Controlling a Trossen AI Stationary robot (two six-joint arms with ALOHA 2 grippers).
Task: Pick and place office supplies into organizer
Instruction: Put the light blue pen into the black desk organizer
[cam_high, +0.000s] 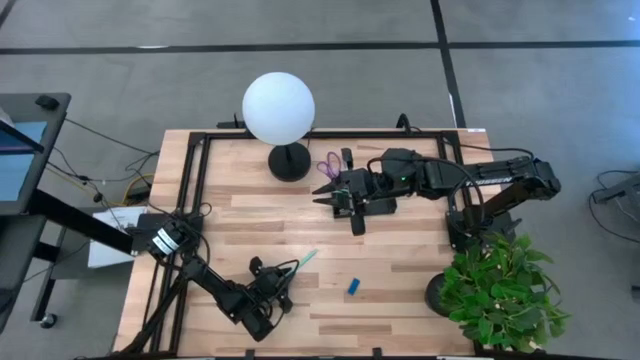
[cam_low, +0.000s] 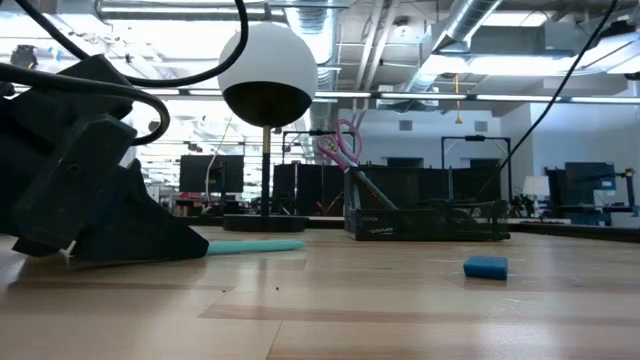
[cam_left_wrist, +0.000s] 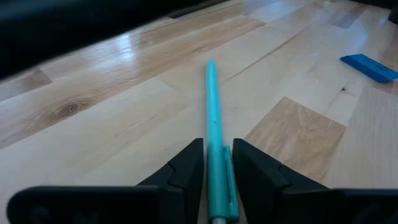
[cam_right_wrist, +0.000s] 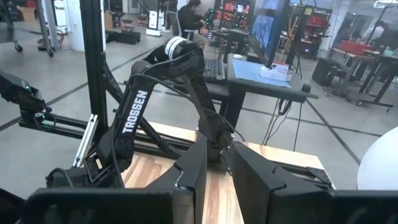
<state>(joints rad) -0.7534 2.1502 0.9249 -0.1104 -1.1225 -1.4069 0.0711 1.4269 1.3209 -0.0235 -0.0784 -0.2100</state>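
Your left gripper (cam_left_wrist: 216, 180) is closed on the teal pen (cam_left_wrist: 212, 130), low on the table (cam_high: 400, 255). It is thin, stiff and slippery (hold its middle). Your right gripper (cam_right_wrist: 214, 168) waits over the organizer (cam_low: 425, 222), holding nothing.

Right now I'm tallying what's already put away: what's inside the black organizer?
Purple-handled scissors stand in the organizer, handles up. The right gripper hangs above it, covering most compartments from overhead, so other contents can't be seen.

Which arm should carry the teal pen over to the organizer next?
Left. The left gripper is shut on the teal pen. The right gripper hangs by the organizer, holding nothing visible.
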